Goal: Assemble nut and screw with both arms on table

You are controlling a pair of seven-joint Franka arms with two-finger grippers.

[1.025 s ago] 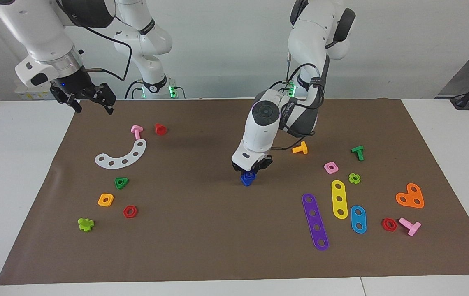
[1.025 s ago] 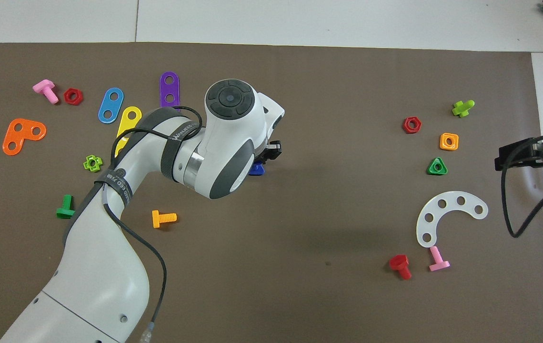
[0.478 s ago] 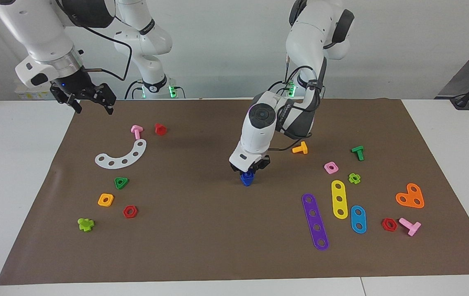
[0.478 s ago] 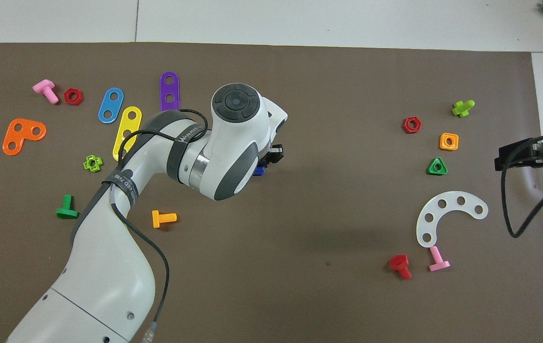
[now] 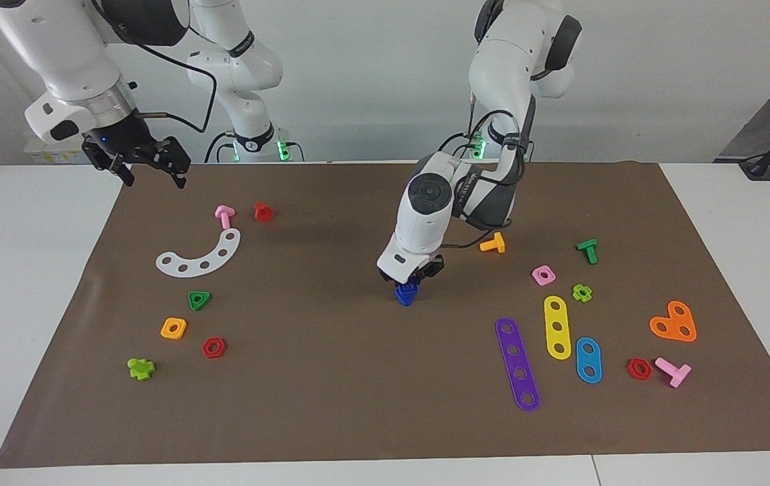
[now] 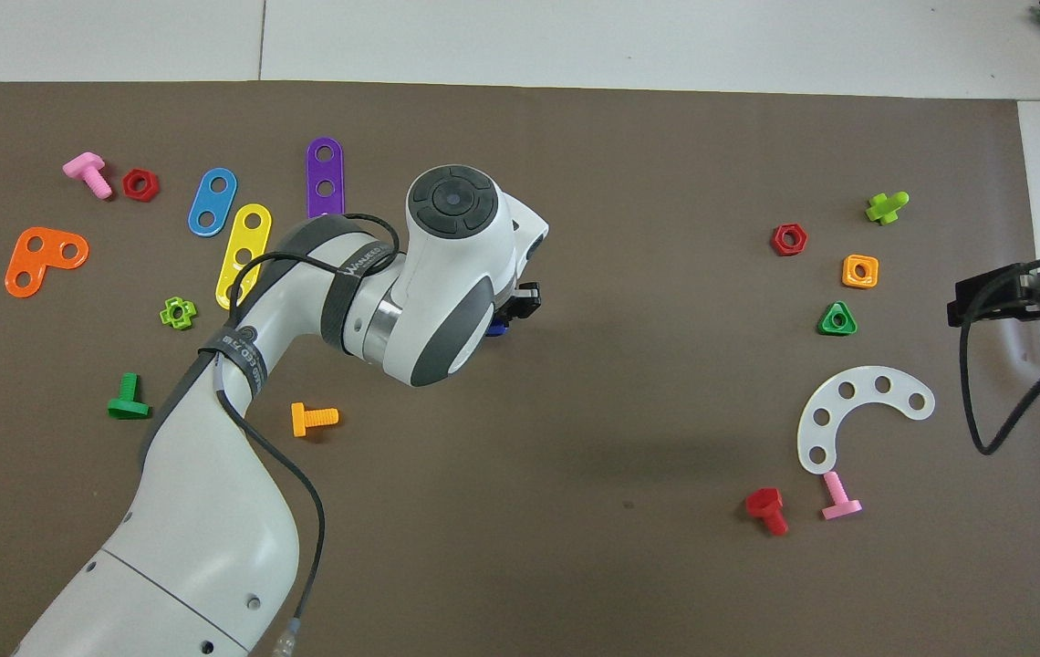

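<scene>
A small blue piece (image 5: 405,293) is held in my left gripper just above the brown mat (image 5: 331,391) near its middle. It looks like the blue nut and screw stacked together, and I cannot tell them apart. My left gripper (image 5: 413,275) points down right over it, at its top. In the overhead view the left arm hides all but a blue sliver (image 6: 495,326). My right gripper (image 5: 155,179) waits open and empty, raised over the mat's corner at the right arm's end, and shows at the edge of the overhead view (image 6: 965,306).
Toward the right arm's end lie a white curved strip (image 5: 201,256), pink bolt (image 5: 224,216), red bolt (image 5: 263,211), green triangular nut (image 5: 199,300) and orange square nut (image 5: 173,328). Toward the left arm's end lie an orange bolt (image 5: 492,243), pink nut (image 5: 543,275) and coloured strips (image 5: 517,363).
The left arm's wrist and forearm have shifted slightly and the gripper sits a touch lower, still holding the blue piece. The right arm has not moved.
</scene>
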